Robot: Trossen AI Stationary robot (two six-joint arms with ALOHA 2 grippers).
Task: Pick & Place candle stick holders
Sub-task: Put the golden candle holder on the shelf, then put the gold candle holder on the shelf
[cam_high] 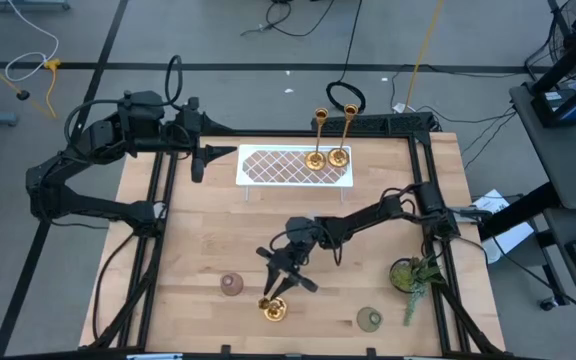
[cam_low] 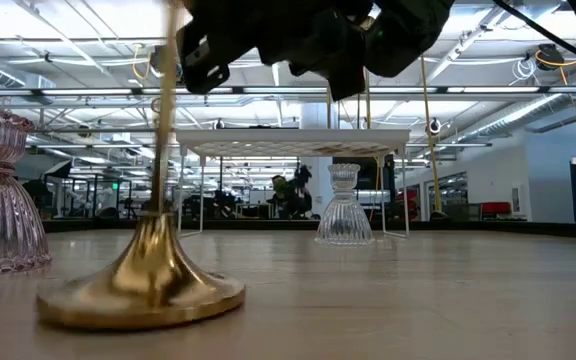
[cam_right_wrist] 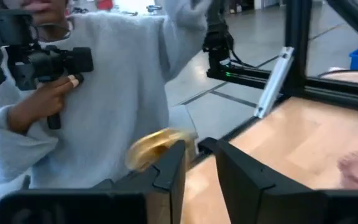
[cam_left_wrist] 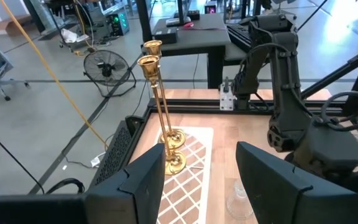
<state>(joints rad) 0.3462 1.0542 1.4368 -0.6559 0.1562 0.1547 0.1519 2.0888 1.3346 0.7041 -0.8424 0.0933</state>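
Tray (cam_high: 268, 165) at table's (cam_high: 208, 230) far edge, centre. 2 candlesticks (cam_high: 326, 157) stand side by side on tray's right end. 3rd candlestick (cam_high: 274, 308) near front edge, centre, right gripper (cam_high: 283, 272) just behind it. 1 glass cup (cam_high: 231, 285) left of it, another (cam_high: 369, 319) right. Plant (cam_high: 411, 274) front-right. Left gripper (cam_high: 200, 160) just left of tray.

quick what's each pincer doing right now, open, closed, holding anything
Left pincer: open, holding nothing, near the white tray.
Right pincer: fingers around the gold candlestick at the table's front; whether closed cannot be told.
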